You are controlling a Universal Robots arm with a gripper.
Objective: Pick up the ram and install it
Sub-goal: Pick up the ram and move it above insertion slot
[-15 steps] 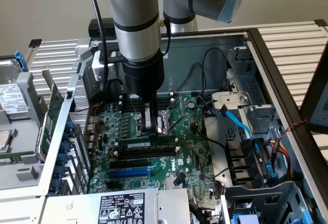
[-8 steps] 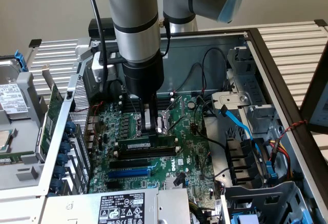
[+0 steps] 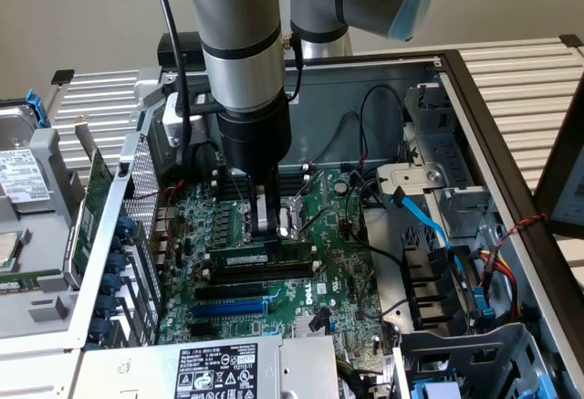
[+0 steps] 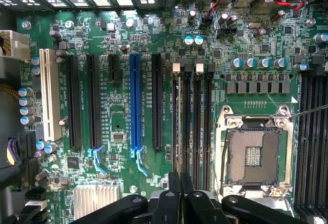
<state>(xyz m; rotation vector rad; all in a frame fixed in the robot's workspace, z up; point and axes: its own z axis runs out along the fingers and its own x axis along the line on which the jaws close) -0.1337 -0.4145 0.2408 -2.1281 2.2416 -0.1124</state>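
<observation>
- Exterior view: the end effector (image 3: 274,225) hangs from the arm (image 3: 239,61) over the motherboard (image 3: 347,271) inside the open case. Its fingers are drawn together with the ram between them.
- The ram (image 3: 263,260) is gripped between those fingers. It stands on edge in a memory slot, near the blue slot (image 3: 228,309) and on the arm's side of it, with black slots between the two.
- The ram's long axis runs parallel to the blue slot, across the exterior view from left to right and rising slightly toward the right. Its labelled face is turned toward the blue slot.
- Wrist view: the end effector (image 4: 179,198) appears as closed black fingers, lined up with the row of black memory slots (image 4: 192,126) that lies beside the blue slot (image 4: 135,101).
- I cannot tell which of those slots carries the stick.
- Risk, as I judge it: a push from closed fingers that lands away from the stick's middle could seat one end and leave the other raised, with the end latches unlocked.
- A push slightly off the slot line could tip the ram sideways or flex the motherboard.
- A black cable (image 3: 365,253) lies near the stick's right end in the exterior view, and a sideways drift could snag it.
</observation>
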